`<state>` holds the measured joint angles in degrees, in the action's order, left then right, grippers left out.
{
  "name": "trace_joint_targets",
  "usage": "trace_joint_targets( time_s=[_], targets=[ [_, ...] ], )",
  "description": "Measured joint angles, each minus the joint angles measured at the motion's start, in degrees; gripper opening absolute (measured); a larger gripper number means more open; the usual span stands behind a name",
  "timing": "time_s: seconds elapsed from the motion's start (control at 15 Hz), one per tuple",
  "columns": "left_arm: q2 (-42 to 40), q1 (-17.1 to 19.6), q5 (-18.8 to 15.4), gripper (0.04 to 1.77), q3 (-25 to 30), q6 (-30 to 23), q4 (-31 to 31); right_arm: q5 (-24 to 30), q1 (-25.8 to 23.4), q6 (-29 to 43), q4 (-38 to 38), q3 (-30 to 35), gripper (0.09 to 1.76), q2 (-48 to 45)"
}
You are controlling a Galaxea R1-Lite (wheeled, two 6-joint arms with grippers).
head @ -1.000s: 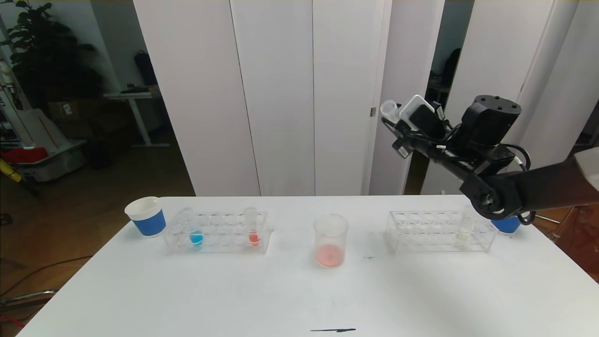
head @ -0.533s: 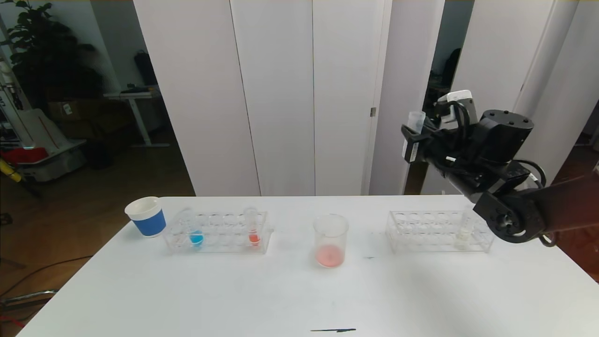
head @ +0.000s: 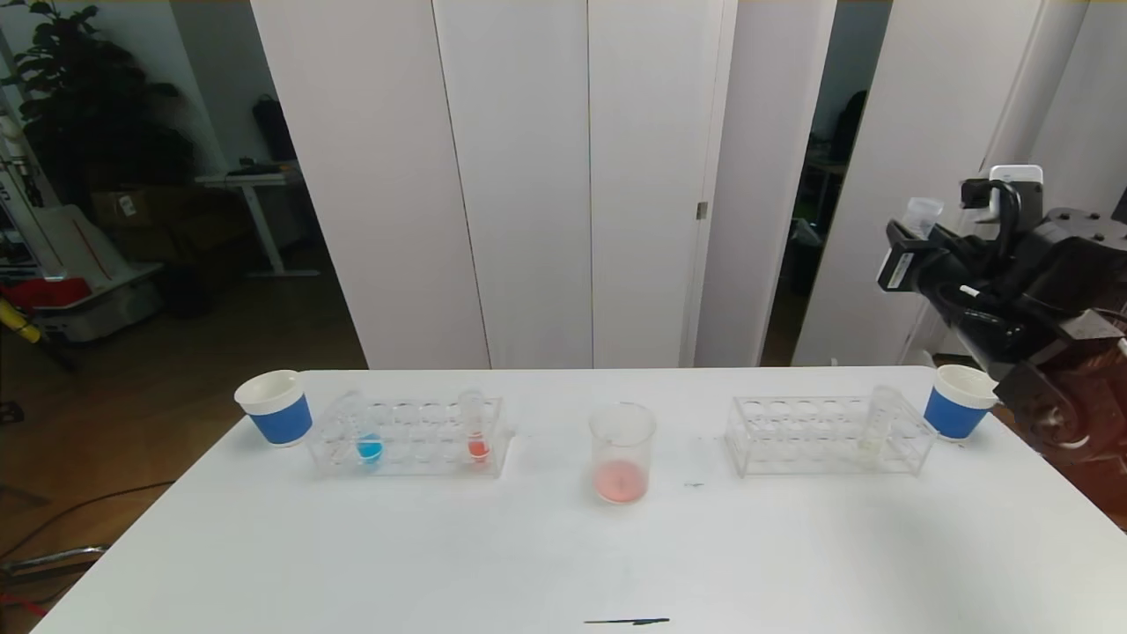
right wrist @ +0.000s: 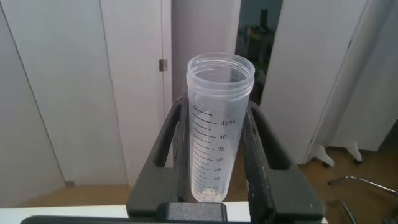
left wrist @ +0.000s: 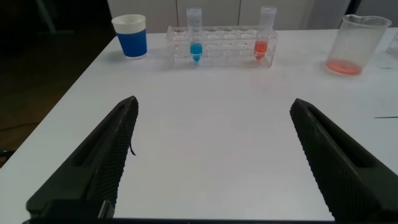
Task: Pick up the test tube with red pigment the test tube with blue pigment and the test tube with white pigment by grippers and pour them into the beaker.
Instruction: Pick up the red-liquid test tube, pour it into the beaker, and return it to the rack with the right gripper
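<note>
The beaker [head: 622, 449] stands mid-table with a shallow pinkish-red pool in it; the left wrist view shows the beaker [left wrist: 356, 43] too. In the left rack [head: 414, 460] stand the test tube with blue pigment [head: 368, 436] and a test tube with red pigment [head: 476, 431]. The test tube with white pigment [head: 876, 427] stands in the right rack [head: 792, 436]. My right gripper [head: 911, 242] is raised high at the far right, shut on an empty clear graduated tube [right wrist: 219, 124], held upright. My left gripper [left wrist: 212, 102] is open over bare table, well short of the left rack.
A white cup with a blue band [head: 275, 407] stands left of the left rack, and another such cup [head: 958, 414] stands right of the right rack. A thin dark mark [head: 627, 622] lies near the table's front edge.
My right arm has swung to the right and away from above the table, carrying the empty tube and turning it upright. The blue-banded cup on the right has come into full view.
</note>
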<state>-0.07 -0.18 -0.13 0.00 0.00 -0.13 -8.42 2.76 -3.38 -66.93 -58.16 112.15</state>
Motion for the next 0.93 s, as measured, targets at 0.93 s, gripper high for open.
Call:
trace_joint_targets(
  time_s=[0.93],
  targets=[
    [0.0,0.0,0.0,1.75,0.0,0.0,0.0,5.2,-22.1,8.4,-9.8,1.2,0.58,11.9]
  ],
)
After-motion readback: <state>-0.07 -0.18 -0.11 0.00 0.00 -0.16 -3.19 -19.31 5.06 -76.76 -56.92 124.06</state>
